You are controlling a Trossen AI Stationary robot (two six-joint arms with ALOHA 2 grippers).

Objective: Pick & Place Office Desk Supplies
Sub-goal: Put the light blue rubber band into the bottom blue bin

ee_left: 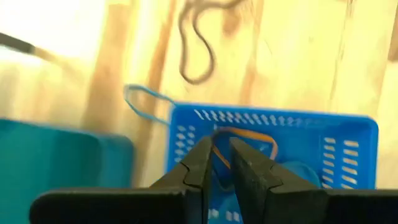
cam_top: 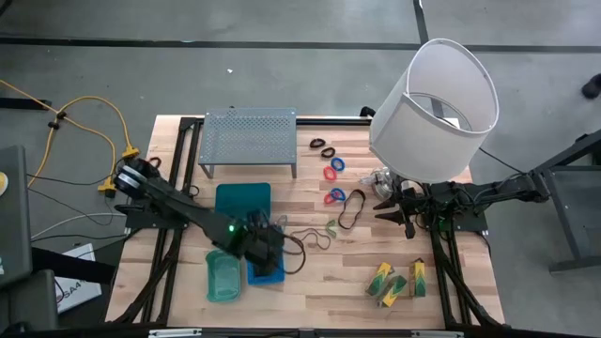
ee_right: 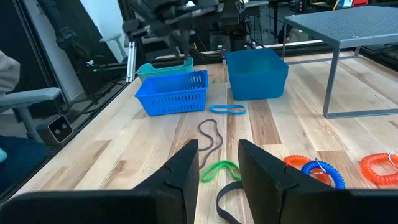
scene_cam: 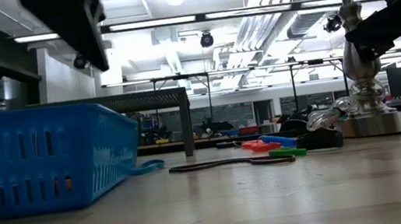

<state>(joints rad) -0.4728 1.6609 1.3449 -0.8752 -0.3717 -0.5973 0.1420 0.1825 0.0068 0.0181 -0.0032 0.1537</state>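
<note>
Left gripper (ee_left: pixel 222 163) is hanging directly over the blue slotted basket (ee_left: pixel 348 155), and we are seeing its two fingers (ee_left: pixel 198 167) standing slightly apart with a narrow gap between them and nothing clamped. Just below the fingertips, inside the basket, an orange rubber band (ee_left: pixel 249 134) is lying on the basket floor. Beyond the basket's far wall from this gripper, a light blue band (ee_left: pixel 144 106) is resting on the wood against the basket, and farther out a dark loop (ee_left: pixel 198 50) is lying on the table (cam_top: pixel 310 282). A teal tray (cam_top: pixel 223 276) is sitting beside the gripper, slightly apart from the basket, and a deeper teal bin (cam_top: pixel 243 202) is standing behind it toward the grey perforated rack (cam_top: pixel 249 136).

Right gripper (ee_right: pixel 217 163) is waiting near the lamp base (scene_cam: pixel 374 115), its fingers apart and empty. Just ahead of it we are seeing a green band (ee_right: pixel 221 168), and off to its side blue and red coiled rings (ee_right: pixel 323 174). Yellow-green packets (cam_top: pixel 394 280) are lying off to the other side of this gripper, near the table's front edge.
</note>
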